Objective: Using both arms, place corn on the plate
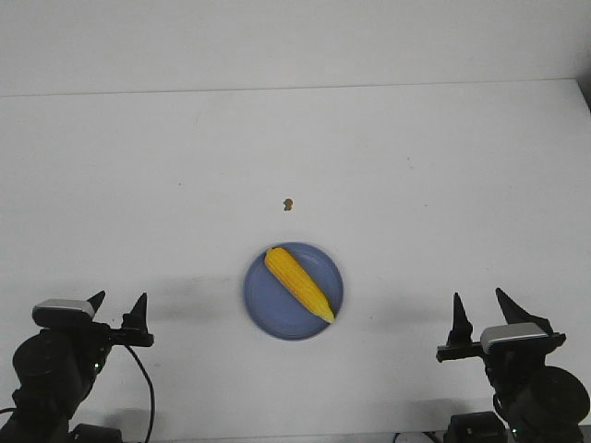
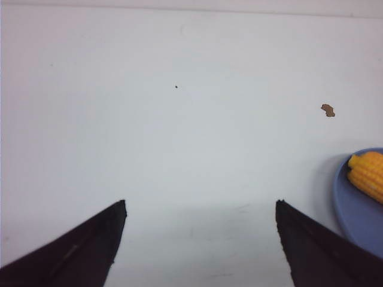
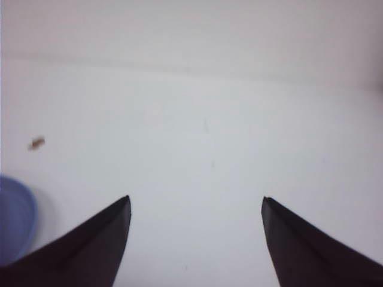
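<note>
The yellow corn (image 1: 298, 282) lies diagonally across the round blue plate (image 1: 268, 309) near the table's front centre, its pointed tip toward the plate's front right rim. My left gripper (image 1: 119, 301) hovers at the front left, well away from the plate, open and empty. My right gripper (image 1: 478, 305) hovers at the front right, likewise open and empty. In the left wrist view the corn's blunt end (image 2: 368, 175) and the plate's rim (image 2: 347, 210) show at the edge, beyond the open gripper (image 2: 200, 204). The right wrist view catches only the plate's rim (image 3: 15, 218) beside the open gripper (image 3: 196, 200).
A tiny brown speck (image 1: 288, 204) lies on the white table (image 1: 416, 185) a little behind the plate; it also shows as a speck (image 2: 327, 110) in the left wrist view and a speck (image 3: 37, 143) in the right wrist view. The table's back edge meets a pale wall.
</note>
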